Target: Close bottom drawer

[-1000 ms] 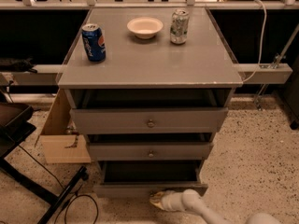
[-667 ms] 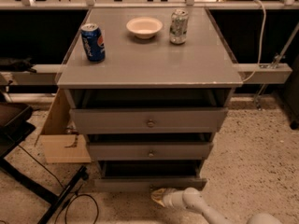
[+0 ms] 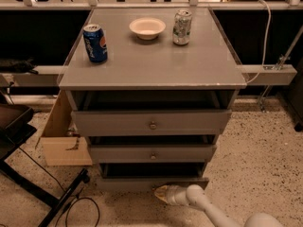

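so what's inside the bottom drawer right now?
The bottom drawer is slightly open; only a dark strip inside shows, nothing discernible. The middle drawer covers the rest. The hand is at the bottom drawer's front, near centre.

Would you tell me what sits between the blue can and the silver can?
The white bowl, seen in the camera view. The gripper is down at the bottom drawer front.

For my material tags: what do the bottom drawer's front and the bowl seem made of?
The bottom drawer, with the pincer at its front, looks like matte grey-painted wood or laminate: flat, no gleam. The bowl looks like cream plastic or ceramic: smooth, faint sheen; unclear which.
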